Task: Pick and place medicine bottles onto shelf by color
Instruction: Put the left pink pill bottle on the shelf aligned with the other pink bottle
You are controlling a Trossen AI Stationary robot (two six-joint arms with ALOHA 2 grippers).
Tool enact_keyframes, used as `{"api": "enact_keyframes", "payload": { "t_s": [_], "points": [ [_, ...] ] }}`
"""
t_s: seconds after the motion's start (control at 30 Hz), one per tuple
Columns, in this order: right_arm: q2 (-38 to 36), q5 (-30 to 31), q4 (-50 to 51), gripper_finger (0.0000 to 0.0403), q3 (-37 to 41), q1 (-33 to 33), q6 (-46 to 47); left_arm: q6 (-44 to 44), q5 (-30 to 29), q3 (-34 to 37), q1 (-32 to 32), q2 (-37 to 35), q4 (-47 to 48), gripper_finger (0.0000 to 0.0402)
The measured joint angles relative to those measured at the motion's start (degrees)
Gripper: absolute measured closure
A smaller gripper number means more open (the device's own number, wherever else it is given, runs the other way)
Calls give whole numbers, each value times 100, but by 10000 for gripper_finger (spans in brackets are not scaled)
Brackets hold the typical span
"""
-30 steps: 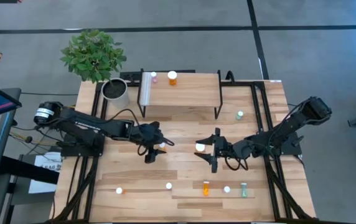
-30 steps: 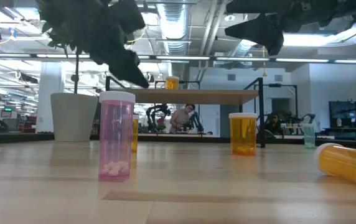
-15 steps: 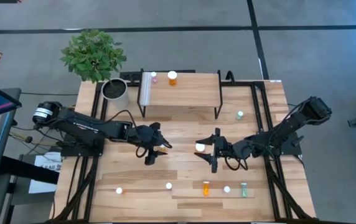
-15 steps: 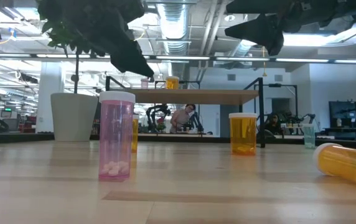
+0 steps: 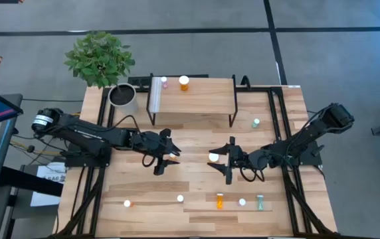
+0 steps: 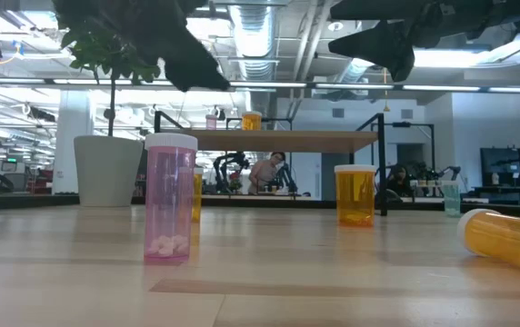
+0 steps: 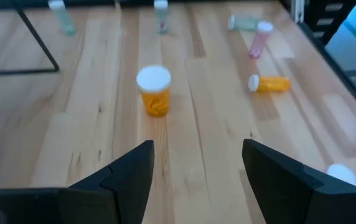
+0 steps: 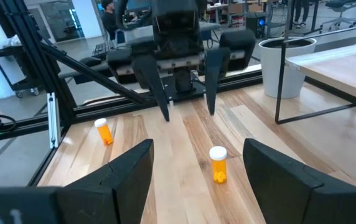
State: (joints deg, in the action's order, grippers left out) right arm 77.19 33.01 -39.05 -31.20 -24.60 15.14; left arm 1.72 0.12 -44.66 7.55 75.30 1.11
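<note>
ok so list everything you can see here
shelf: 1, light wood top, black legs, back centre
shelf bottles: 2, pink and orange, shelf's back left
middle bottles: 2, orange, upright, one near each gripper
green bottle: 1, pale green, right of shelf
front bottles: 5, along front edge, one orange and one green lying
plant pot: 1, grey-white, back left
people: several, beyond table
left gripper: open, centre-left
right gripper: open, centre-right

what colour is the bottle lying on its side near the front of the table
Orange body with a white cap; it shows best in the left wrist view.
</note>
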Motion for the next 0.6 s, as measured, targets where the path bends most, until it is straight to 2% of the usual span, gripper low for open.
{"api": "enact_keyframes", "payload": {
  "t_s": [0.6],
  "points": [
    [0, 0, 2, 134, 0, 0, 46, -48, -9, 4, 0, -86, -357, 170]
  ]
}}
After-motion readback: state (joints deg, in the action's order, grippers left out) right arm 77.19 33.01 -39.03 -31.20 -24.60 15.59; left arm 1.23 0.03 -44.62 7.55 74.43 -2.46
